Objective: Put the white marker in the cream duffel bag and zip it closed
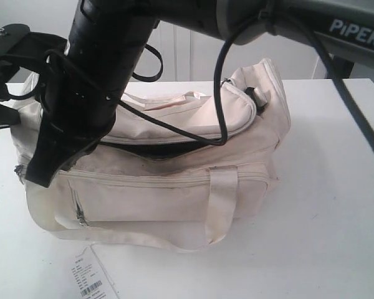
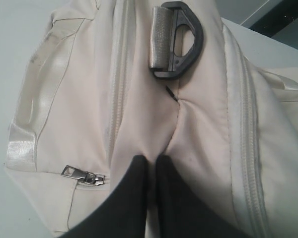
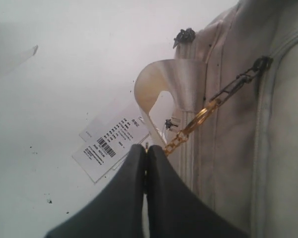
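White marker unseen, judged inside cream duffel bag point(image 1: 174, 187) on tabletop point(image 1: 324, 218); left pincer point(image 2: 151, 163) pinched together on end fabric, right pincer point(image 3: 147, 151) clamped on gold charm chain point(image 3: 198, 119): draw chain steadily along gaping top zipper point(image 1: 156, 148), bag braced taut.

Quantities: one bag point(image 1: 174, 187); one label point(image 3: 109, 146) beside the right gripper point(image 3: 147, 148); one chain point(image 3: 208, 109) at its tips; one ring point(image 2: 196, 39) ahead of the left gripper point(image 2: 151, 161).

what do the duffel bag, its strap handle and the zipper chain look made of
Cream duffel bag: soft matte woven fabric; it sags and creases. Strap handle: glossy, maybe coated webbing; strong sheen. Gold chain: probably metal; shiny links.
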`<state>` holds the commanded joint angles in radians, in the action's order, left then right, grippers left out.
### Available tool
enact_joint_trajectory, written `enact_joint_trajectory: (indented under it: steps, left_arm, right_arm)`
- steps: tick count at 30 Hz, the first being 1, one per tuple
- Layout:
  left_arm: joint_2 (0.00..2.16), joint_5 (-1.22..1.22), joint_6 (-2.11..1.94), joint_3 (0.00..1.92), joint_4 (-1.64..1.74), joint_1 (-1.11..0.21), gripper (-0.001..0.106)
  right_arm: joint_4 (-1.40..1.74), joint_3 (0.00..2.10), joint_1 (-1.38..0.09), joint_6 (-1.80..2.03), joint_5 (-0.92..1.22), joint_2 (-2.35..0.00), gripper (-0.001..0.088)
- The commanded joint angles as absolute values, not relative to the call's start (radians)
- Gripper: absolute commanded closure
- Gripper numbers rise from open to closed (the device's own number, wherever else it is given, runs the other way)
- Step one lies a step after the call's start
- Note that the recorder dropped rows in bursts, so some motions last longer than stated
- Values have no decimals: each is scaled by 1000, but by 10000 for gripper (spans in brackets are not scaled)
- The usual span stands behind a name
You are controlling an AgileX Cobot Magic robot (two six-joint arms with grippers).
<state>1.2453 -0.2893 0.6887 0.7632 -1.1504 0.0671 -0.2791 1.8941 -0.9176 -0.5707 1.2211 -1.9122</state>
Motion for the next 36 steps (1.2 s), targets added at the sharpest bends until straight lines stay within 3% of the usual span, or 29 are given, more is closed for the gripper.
enact_joint_trajectory:
  steps: [36]
  left_arm:
    - [1245,-284,689,763,-1150,67,1053]
  right_arm:
    - [-170,1894,-916,-519,1221,-1912,868]
